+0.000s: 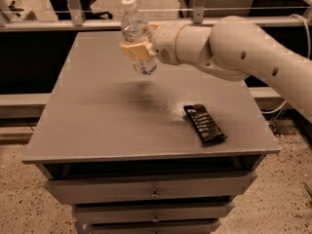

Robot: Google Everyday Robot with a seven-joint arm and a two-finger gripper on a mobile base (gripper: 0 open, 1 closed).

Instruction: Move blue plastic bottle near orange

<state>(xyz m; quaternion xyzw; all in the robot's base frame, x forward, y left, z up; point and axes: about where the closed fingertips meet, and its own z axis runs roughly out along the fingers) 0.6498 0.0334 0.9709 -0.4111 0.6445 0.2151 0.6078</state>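
The blue plastic bottle (138, 37) is clear with a white cap. It is tilted and held in the air above the grey table (97, 111), over its middle. My gripper (139, 47) is shut on the bottle's middle, with a tan finger (132, 49) across its front. The white arm reaches in from the right. The orange is hidden or out of view.
A dark snack bar wrapper (204, 124) lies flat on the table's right front part. The table is a drawer cabinet with drawers (151, 191) below. A metal rail (73, 18) runs behind the table's far edge.
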